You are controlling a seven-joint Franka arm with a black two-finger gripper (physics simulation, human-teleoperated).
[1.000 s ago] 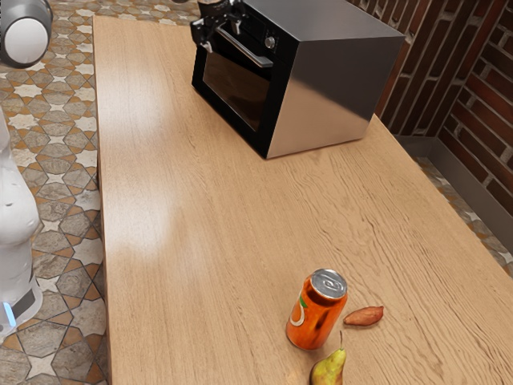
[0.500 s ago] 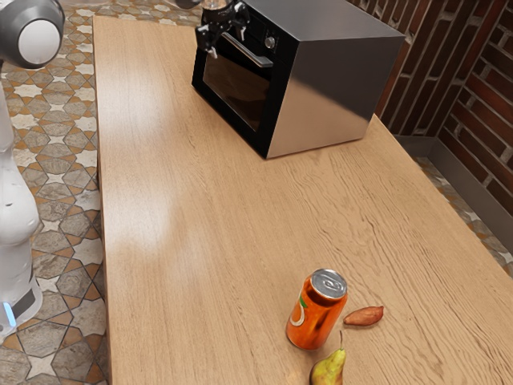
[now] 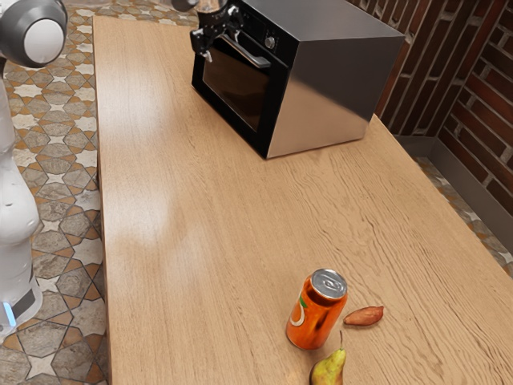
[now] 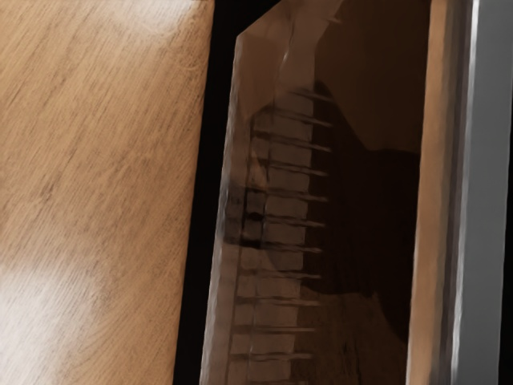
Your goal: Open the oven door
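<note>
My claw (image 3: pixel 223 45) is at the front of the oven (image 3: pixel 341 76), its two fingers apart with nothing clamped between them. The oven door (image 3: pixel 236 88) is shut, just beside and below my claw. Its handle (image 3: pixel 255 57) runs close by my claw; I cannot tell whether they touch. Through the door's glass, before my claw, I see a wire rack (image 4: pixel 284 277). Well apart from my claw, on the surface (image 3: pixel 184 241), an orange can (image 3: pixel 317 311) stands upright near a pear (image 3: pixel 329 368) and a small reddish-brown thing (image 3: pixel 364 317).
</note>
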